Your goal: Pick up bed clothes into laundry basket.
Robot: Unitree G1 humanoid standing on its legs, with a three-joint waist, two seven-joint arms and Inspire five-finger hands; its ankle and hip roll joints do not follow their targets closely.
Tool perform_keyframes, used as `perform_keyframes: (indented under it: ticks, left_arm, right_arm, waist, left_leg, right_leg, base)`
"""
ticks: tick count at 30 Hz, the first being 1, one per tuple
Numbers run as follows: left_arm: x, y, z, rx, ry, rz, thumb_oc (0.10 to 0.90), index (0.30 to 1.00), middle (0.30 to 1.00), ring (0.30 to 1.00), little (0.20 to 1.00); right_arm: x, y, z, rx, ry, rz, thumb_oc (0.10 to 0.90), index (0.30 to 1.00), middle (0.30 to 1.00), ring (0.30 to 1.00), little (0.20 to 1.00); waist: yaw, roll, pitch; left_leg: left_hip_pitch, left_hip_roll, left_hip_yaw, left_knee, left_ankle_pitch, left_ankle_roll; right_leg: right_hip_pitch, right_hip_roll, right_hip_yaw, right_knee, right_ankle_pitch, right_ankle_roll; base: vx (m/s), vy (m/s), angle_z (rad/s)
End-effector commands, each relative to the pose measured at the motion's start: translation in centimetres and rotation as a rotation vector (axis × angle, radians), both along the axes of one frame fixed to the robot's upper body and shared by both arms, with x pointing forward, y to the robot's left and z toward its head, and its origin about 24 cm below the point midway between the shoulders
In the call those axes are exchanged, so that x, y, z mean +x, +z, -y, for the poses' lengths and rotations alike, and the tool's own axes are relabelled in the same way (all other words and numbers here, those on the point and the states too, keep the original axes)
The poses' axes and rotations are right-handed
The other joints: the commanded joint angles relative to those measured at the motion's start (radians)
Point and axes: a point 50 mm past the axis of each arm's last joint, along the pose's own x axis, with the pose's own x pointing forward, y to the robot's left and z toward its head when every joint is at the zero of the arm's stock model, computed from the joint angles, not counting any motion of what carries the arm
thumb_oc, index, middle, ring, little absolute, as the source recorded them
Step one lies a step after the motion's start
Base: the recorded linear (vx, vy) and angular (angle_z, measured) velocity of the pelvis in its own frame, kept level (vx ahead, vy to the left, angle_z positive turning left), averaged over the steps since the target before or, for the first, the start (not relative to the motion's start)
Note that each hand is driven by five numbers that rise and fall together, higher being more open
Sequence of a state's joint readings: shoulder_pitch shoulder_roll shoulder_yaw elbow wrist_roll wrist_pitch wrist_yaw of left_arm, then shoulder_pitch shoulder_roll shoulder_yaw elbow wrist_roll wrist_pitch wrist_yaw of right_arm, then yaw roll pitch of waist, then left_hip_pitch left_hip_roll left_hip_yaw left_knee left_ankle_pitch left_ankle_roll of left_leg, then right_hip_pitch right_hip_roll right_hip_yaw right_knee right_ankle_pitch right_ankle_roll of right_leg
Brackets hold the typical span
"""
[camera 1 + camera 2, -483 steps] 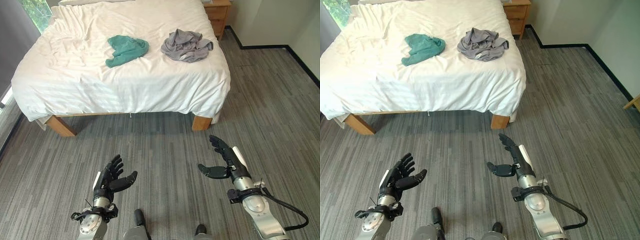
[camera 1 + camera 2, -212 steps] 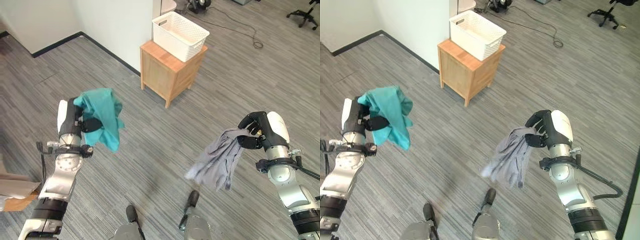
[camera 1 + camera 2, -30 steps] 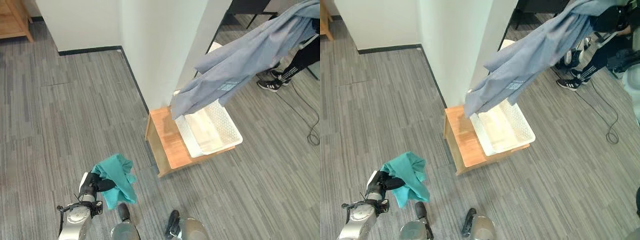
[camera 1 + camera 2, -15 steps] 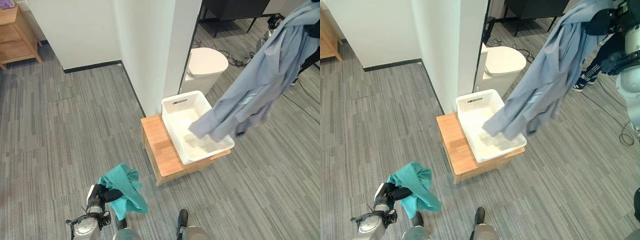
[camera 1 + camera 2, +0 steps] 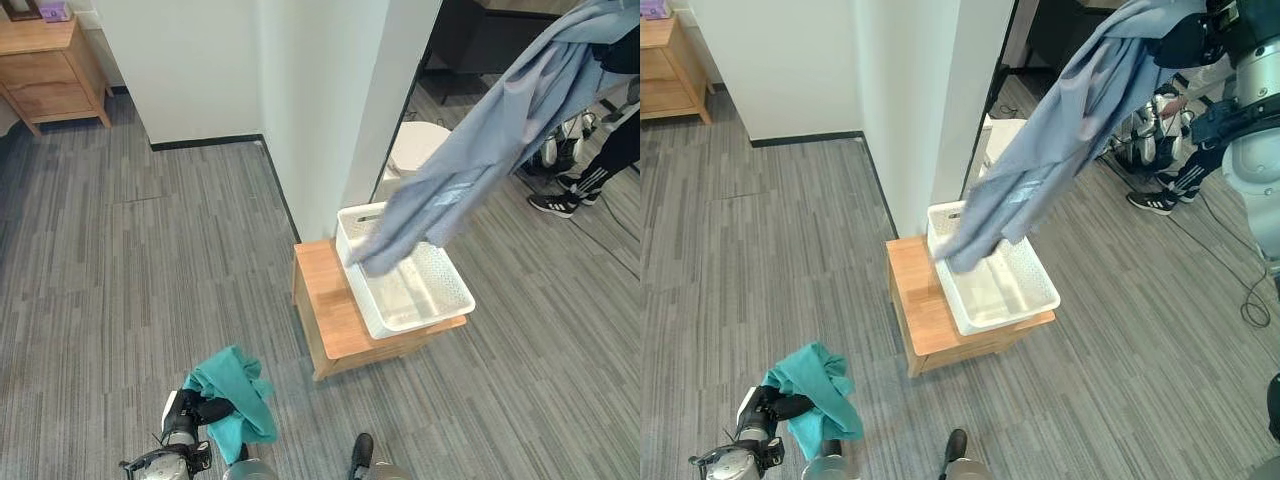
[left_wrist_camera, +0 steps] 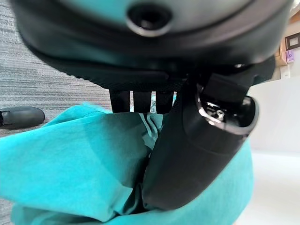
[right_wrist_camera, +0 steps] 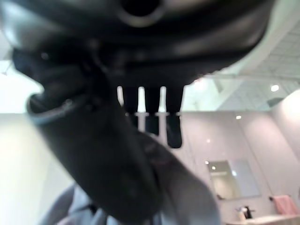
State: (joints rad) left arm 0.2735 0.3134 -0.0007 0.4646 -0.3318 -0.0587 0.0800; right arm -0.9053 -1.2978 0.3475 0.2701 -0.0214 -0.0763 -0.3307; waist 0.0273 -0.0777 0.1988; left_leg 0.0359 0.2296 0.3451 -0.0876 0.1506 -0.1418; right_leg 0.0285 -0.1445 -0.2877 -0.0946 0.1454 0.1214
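Grey garment (image 5: 1060, 130) swings over the white laundry basket (image 5: 1025, 297)
Right hand (image 5: 1196, 40) grips it high so its hem clears the rim; left hand (image 5: 762, 409) clenches the teal cloth (image 5: 818, 398) low, waiting.

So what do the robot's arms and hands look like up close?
The left robot hand is dark, almost black, with a chunky thumb and thin fingers in a row; its wrist is silver-grey metal. The right robot hand is dark too, on a smooth, rounded silver-grey arm ringed by a dark band.
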Motion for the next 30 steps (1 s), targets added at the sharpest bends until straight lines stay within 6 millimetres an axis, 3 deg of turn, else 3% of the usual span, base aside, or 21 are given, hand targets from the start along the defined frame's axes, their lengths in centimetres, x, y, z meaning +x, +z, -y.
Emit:
perform_keyframes:
  ticks: [1, 3, 6, 13, 16, 20, 24, 28, 30]
  left_arm:
    - [4.1, 3.7, -0.2, 0.054, -0.093, 0.220, 0.400, 0.300, 0.300, 0.300, 0.300]
    - [4.6, 4.0, -0.1, 0.065, -0.119, 0.235, 0.400, 0.300, 0.300, 0.300, 0.300]
    - [5.0, 4.5, -0.1, 0.087, -0.160, 0.253, 0.400, 0.300, 0.300, 0.300, 0.300]
    - [5.0, 5.1, -0.2, 0.080, -0.157, 0.283, 0.400, 0.300, 0.300, 0.300, 0.300]
    - [4.6, 4.8, -0.1, 0.062, -0.143, 0.278, 0.400, 0.300, 0.300, 0.300, 0.300]
    - [4.4, 4.8, 0.0, 0.048, -0.141, 0.278, 0.400, 0.300, 0.300, 0.300, 0.300]
    - [4.5, 4.2, -0.2, 0.053, -0.144, 0.248, 0.400, 0.300, 0.300, 0.300, 0.300]
    - [4.5, 4.0, -0.3, 0.067, -0.154, 0.232, 0.400, 0.300, 0.300, 0.300, 0.300]
    - [4.5, 4.0, -0.4, 0.070, -0.154, 0.228, 0.400, 0.300, 0.300, 0.300, 0.300]
  right_arm:
    - [-2.7, 5.3, 0.8, 0.038, -0.034, 0.243, 0.400, 0.300, 0.300, 0.300, 0.300]
    - [-1.5, 3.3, 0.7, 0.062, -0.024, 0.184, 0.400, 0.300, 0.300, 0.300, 0.300]
    - [-0.6, 2.0, 1.1, 0.080, -0.052, 0.146, 0.400, 0.300, 0.300, 0.300, 0.300]
    - [0.1, 1.8, 3.8, 0.163, -0.190, 0.148, 0.400, 0.300, 0.300, 0.300, 0.300]
    - [-1.2, 3.2, 5.6, 0.218, -0.258, 0.241, 0.400, 0.300, 0.300, 0.300, 0.300]
    - [-2.4, 4.7, 6.0, 0.204, -0.275, 0.305, 0.400, 0.300, 0.300, 0.300, 0.300]
    - [-3.3, 6.4, 4.9, 0.175, -0.235, 0.377, 0.400, 0.300, 0.300, 0.300, 0.300]
    - [-5.2, 9.0, 2.3, 0.111, -0.125, 0.511, 0.400, 0.300, 0.300, 0.300, 0.300]
    - [-5.4, 9.4, 1.9, 0.105, -0.102, 0.529, 0.400, 0.300, 0.300, 0.300, 0.300]
  waist:
    - [0.021, -0.025, 0.009]
    - [0.025, -0.011, 0.047]
    - [0.033, 0.002, 0.079]
    - [0.042, 0.040, 0.125]
    - [0.048, 0.050, 0.129]
    - [0.051, 0.050, 0.126]
    - [0.050, 0.044, 0.124]
    - [0.045, 0.034, 0.118]
    - [0.045, 0.032, 0.117]
  left_leg:
    - [0.018, 0.019, 0.020, 0.001, -0.070, -0.014]
    - [-0.011, 0.019, 0.018, 0.002, -0.061, -0.015]
    - [-0.045, 0.019, 0.017, 0.003, -0.055, -0.019]
    - [-0.107, 0.022, 0.014, 0.000, -0.033, -0.027]
    - [-0.127, 0.021, 0.007, 0.000, -0.029, -0.029]
    - [-0.128, 0.020, -0.003, 0.000, -0.033, -0.029]
    - [-0.123, 0.019, -0.005, 0.000, -0.036, -0.029]
    - [-0.116, 0.022, -0.006, 0.000, -0.041, -0.030]
    - [-0.114, 0.022, -0.005, 0.000, -0.042, -0.031]
  right_leg:
    - [0.080, -0.030, -0.051, 0.007, -0.167, 0.044]
    - [0.048, -0.035, -0.051, 0.008, -0.156, 0.046]
    - [0.012, -0.042, -0.051, 0.011, -0.151, 0.048]
    - [-0.047, -0.056, -0.056, 0.007, -0.133, 0.055]
    - [-0.062, -0.060, -0.059, 0.007, -0.134, 0.058]
    - [-0.061, -0.057, -0.058, 0.007, -0.136, 0.057]
    - [-0.062, -0.054, -0.056, 0.007, -0.135, 0.056]
    - [-0.063, -0.051, -0.050, 0.007, -0.137, 0.055]
    - [-0.061, -0.049, -0.050, 0.007, -0.138, 0.055]
  base:
    - [-0.12, 0.001, 0.00]
    - [-0.14, -0.015, -0.02]
    - [-0.10, 0.001, 0.01]
    - [-0.06, 0.010, 0.05]
    - [0.00, 0.000, 0.00]
    - [0.00, 0.000, 0.00]
    - [0.00, 0.000, 0.00]
    - [0.00, 0.000, 0.00]
    - [0.00, 0.000, 0.00]
